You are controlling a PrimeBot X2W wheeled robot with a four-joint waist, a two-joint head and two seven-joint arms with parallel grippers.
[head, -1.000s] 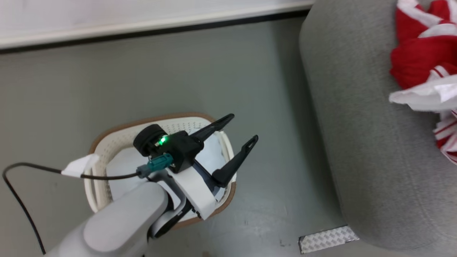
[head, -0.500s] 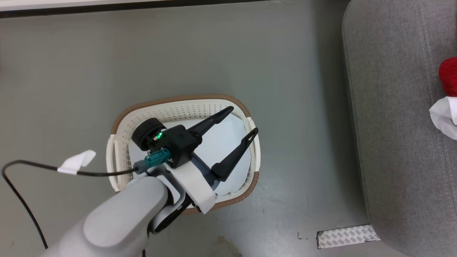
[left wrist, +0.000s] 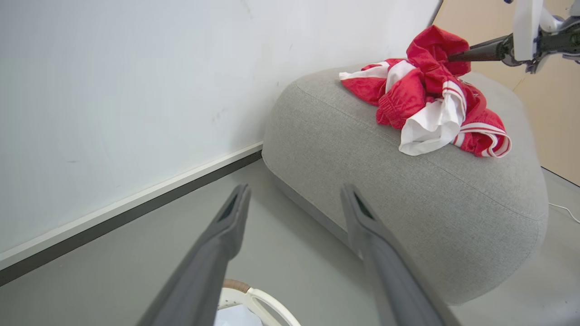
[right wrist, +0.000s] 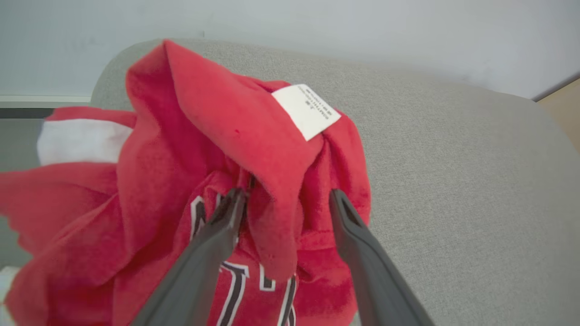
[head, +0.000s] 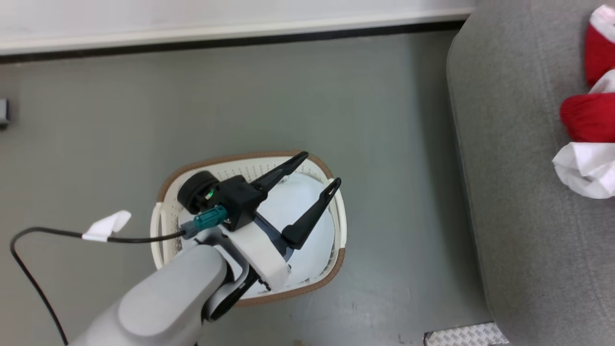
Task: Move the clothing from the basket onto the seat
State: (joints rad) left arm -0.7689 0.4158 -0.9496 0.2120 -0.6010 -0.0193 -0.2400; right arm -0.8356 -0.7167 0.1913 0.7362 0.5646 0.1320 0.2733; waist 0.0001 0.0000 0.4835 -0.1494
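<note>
The cream basket (head: 163,226) with its brown rim stands on the grey floor, and its rim (left wrist: 244,290) also peeks in at the bottom of the left wrist view. My left gripper (head: 319,168) hovers over it, open and holding nothing, as the left wrist view (left wrist: 294,194) confirms. The red and white clothing (left wrist: 430,99) lies heaped on the light-grey seat (left wrist: 408,190), at the right edge of the head view (head: 588,115). My right gripper (right wrist: 286,195) is open, its fingers either side of a red fold of the clothing (right wrist: 217,127). The left wrist view shows it (left wrist: 457,55) touching the heap.
A pale white liner sheet (head: 307,206) lies flat inside the basket. A black cable with a white tag (head: 105,226) trails off my left wrist. A white wall with a dark baseboard (head: 216,41) runs behind. A patterned strip (head: 463,335) lies on the floor beside the seat (head: 519,192).
The head camera has shifted, so the basket and seat sit differently in the picture. My left gripper stays open over the basket.
</note>
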